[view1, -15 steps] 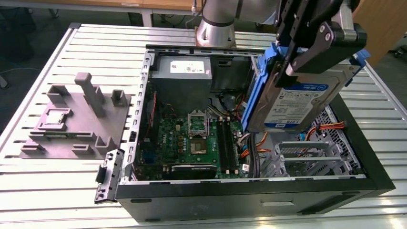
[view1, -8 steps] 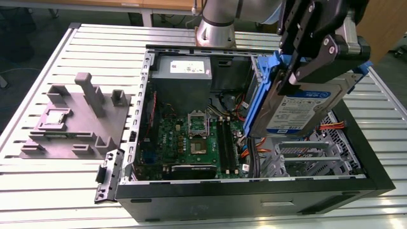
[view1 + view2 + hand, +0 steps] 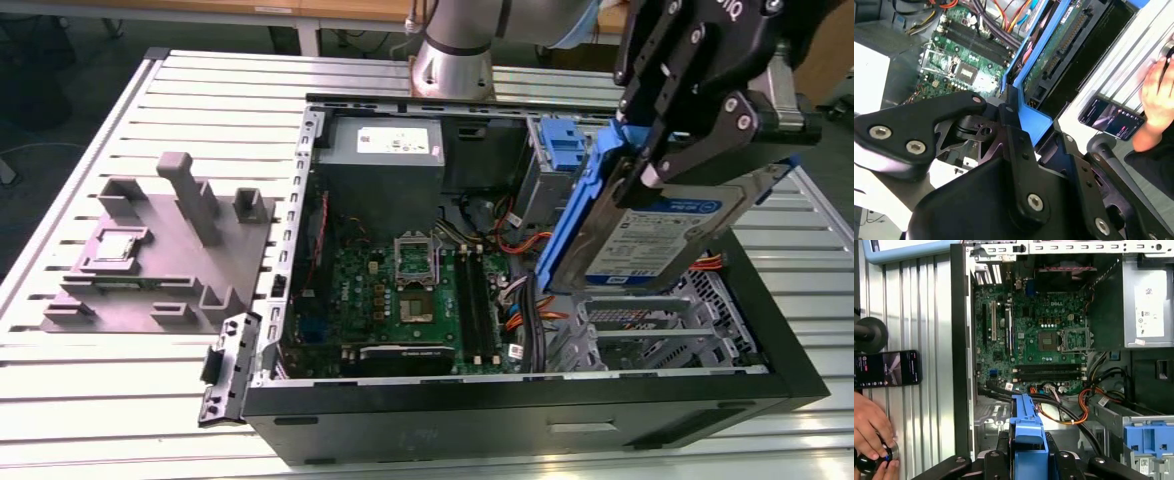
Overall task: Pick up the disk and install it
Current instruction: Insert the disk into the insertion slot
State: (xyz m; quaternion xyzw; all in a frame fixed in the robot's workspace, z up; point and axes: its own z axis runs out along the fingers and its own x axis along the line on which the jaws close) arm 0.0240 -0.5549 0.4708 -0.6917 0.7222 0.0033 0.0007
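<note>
Fingers: my gripper (image 3: 667,165) is clamped on the disk (image 3: 663,232), its fingers (image 3: 694,150) closed over the upper end of the blue rails; in both wrist views the blue carrier sits pinched between them.
Disk: held in the air, tilted steeply on edge, label facing the exterior camera, hanging over the open case (image 3: 534,400) near its front corner on that view's right.
Step in hand: as I read it, the pick-up is done and I am in the carry-and-align part of the install; the disk is not yet seated in anything.
Drive cage: the grey metal bay (image 3: 654,330) lies just below the disk's lower end, apart from it.
Next move calls for: in my judgement, levelling the disk to match the bay's guides and keeping the rails square, since the orange and yellow cables (image 3: 1079,410) run close beside the bay and could snag.
Motherboard: the green board (image 3: 1039,345) fills the case floor beyond the disk, well clear of it.
Blue latch: a blue latch is fixed on a metal drive bay at the far wall of the case.
Tabletop: the slatted tabletop (image 3: 134,390) carries a grey fixture (image 3: 154,260) at the exterior view's left; a phone (image 3: 886,368) lies on it beside the case.
Bystander: a person's hand (image 3: 871,432) rests near the phone.
</note>
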